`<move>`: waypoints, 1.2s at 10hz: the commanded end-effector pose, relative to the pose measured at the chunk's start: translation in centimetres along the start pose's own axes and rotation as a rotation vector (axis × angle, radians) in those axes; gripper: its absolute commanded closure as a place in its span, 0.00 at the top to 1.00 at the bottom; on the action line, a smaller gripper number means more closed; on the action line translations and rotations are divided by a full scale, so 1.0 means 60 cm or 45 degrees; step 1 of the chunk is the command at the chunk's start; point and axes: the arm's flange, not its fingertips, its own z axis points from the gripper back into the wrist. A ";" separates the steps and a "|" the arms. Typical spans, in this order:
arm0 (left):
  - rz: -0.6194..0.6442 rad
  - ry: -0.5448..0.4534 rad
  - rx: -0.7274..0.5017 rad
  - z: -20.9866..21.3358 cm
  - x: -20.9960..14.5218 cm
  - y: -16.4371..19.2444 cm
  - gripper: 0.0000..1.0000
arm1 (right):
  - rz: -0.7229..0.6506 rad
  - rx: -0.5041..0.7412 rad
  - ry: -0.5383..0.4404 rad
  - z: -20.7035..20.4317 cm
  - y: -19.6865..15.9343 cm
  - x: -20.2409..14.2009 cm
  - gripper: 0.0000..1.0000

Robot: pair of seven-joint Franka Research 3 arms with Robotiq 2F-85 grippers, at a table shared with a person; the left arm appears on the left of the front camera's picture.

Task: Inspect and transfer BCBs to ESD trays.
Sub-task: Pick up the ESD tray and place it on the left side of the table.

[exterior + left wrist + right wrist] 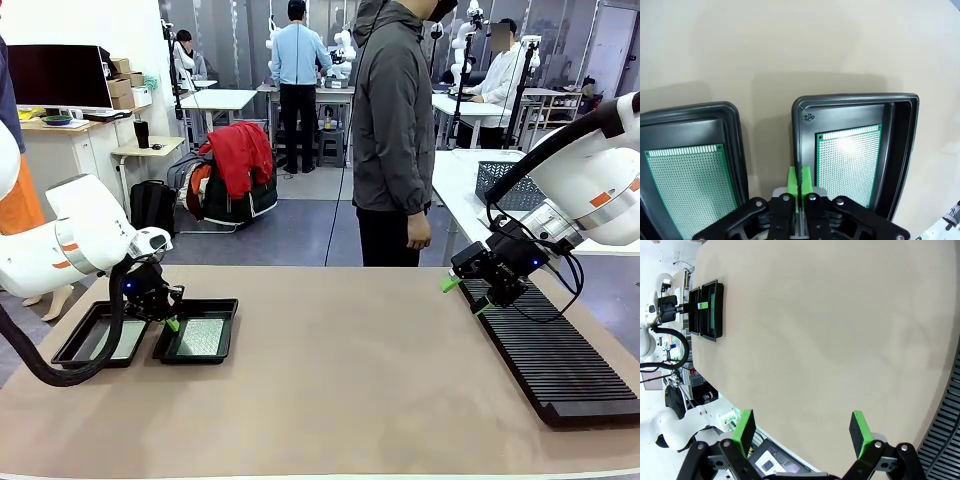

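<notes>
Left end effector [172, 322] low over the two ESD trays at the left side of the worktop [340, 380], closed on the left rim of the right-hand one. Green pads [800, 179] closed, the tray's thin rim between them. Seen from left wrist: pads one each side of the right-hand tray's left rim.

Left-hand tray [95, 335] and right-hand tray [197, 331] side by side, rims nearly touching, both flat on the worktop. One BCB in each: board [690, 187] on the floor of the one tray, board [847, 162] on the floor of the other. Both boards lying flat, perforated faces up, inside the raised rims. Light glare on upper part of the second board.

Right end effector [460, 293] at the right side of the worktop, held above the far-left end of a long black ribbed rack [555, 355]. Fingers [746, 426] spread wide apart, empty; bare worktop visible between them from right wrist.

Person [392, 130] in grey jacket standing at the far edge, arms down, hand [419, 232] hanging at the side, clear of the worktop.
</notes>
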 end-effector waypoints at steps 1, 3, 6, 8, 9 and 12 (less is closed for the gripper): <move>0.010 0.001 0.000 0.000 0.000 0.000 0.03 | -0.021 -0.010 -0.004 0.000 0.003 -0.001 1.00; 0.010 0.001 0.000 0.000 0.000 0.000 0.03 | -0.021 -0.010 -0.004 0.000 0.003 -0.001 1.00; 0.003 0.002 0.027 0.003 0.002 -0.003 0.16 | -0.021 -0.010 -0.004 0.000 0.003 -0.001 1.00; -0.010 0.016 0.048 0.014 0.002 -0.015 0.35 | -0.021 -0.010 -0.004 0.000 0.003 -0.001 1.00; -0.011 0.017 0.066 0.021 0.002 -0.022 0.43 | -0.021 -0.010 -0.004 0.000 0.003 -0.001 1.00; -0.025 0.012 0.115 0.053 -0.003 -0.043 0.73 | -0.021 -0.010 -0.004 0.000 0.003 -0.001 1.00</move>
